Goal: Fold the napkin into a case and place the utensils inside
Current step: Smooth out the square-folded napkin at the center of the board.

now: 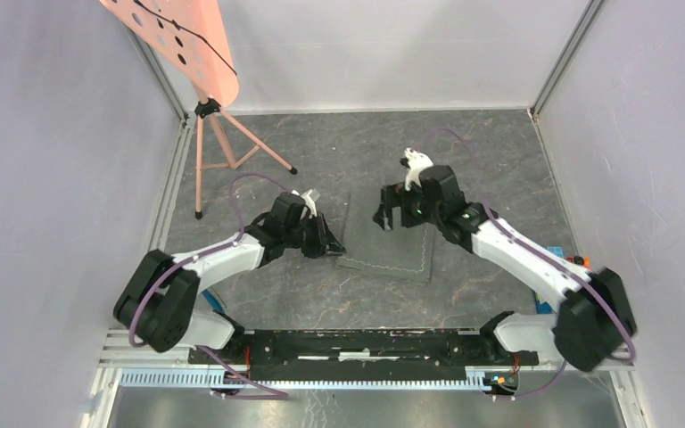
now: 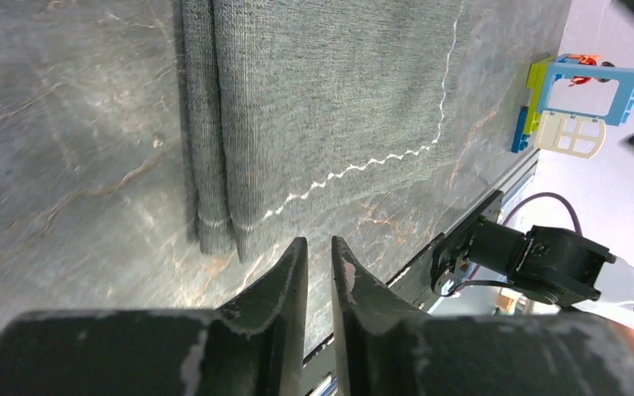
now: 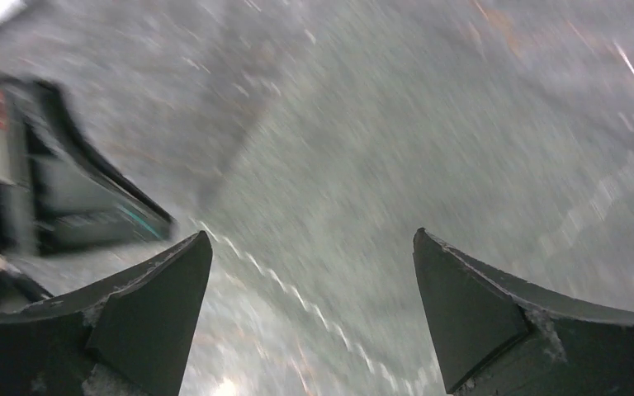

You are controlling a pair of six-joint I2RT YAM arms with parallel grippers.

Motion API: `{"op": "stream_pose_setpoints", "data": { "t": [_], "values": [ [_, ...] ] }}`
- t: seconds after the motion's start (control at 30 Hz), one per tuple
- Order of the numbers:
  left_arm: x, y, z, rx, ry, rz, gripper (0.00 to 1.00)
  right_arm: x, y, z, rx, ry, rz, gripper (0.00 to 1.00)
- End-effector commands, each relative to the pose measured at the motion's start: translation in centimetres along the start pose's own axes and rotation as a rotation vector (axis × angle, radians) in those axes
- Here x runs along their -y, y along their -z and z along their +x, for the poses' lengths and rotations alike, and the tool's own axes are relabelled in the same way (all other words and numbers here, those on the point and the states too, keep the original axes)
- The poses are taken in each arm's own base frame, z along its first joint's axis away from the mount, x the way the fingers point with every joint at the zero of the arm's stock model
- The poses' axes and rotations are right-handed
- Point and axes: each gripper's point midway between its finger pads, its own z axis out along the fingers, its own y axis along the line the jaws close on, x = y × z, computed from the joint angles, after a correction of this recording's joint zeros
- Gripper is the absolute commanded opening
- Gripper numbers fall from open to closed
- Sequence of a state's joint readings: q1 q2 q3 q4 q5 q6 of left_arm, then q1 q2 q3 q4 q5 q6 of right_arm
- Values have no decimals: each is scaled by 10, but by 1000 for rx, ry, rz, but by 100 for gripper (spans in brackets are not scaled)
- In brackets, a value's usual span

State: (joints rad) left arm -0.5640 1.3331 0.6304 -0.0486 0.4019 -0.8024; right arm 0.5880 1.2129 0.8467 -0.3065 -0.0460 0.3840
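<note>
Your left claw [image 2: 319,257] is pinched to a narrow slit, with nothing in it. The napkin [image 2: 330,99] lies flat on the desk [image 2: 66,165] just ahead of its tips, the doubled-over edge ahead and to the left. Your right claw [image 3: 314,272] gapes wide and empty above the cloth. Its view is blurred, with a zigzag hem beneath the fingers.

Left gripper [image 2: 319,244]: fingers nearly together, slim gap, nothing between them. Right gripper [image 3: 314,239]: fingers spread wide. Both arms reach forward, grippers angled toward each other.
</note>
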Motion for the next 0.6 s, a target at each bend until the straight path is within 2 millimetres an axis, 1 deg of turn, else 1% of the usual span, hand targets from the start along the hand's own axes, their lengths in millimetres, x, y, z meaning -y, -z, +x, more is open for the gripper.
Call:
{"op": "stream_pose_setpoints", "data": {
  "t": [0.0, 0.03, 0.07, 0.13, 0.17, 0.23, 0.3, 0.4, 0.5, 0.57],
  "values": [
    [20, -22, -16, 4, 44, 108, 22, -60, -43, -58, 153, 26, -397, 98],
    [16, -28, -16, 3, 50, 97, 21, -72, -52, -62, 165, -9, -481, 98],
    [14, -32, -16, -2, 52, 91, 19, -77, -62, -62, 164, -44, -522, 98],
    [6, -39, -14, -13, 62, 73, 17, -89, -80, -53, 125, -120, -616, 98],
    [0, -41, -11, -16, 67, 54, 17, -94, -85, -53, 140, -145, -660, 98],
    [-16, -40, -7, -12, 61, -11, 17, -100, -93, -43, 127, -195, -725, 98],
    [-31, -40, -3, -14, 59, -71, 16, -99, -104, -28, 90, -216, -736, 98],
    [-43, -42, 6, -26, 65, -102, 16, -93, -115, -12, 66, -221, -726, 98],
    [-58, -43, 10, -37, 55, -163, 16, -91, -126, -1, 36, -229, -722, 98],
    [-64, -43, 12, -39, 54, -180, 16, -89, -133, 3, 22, -239, -716, 98]
  ]
}}
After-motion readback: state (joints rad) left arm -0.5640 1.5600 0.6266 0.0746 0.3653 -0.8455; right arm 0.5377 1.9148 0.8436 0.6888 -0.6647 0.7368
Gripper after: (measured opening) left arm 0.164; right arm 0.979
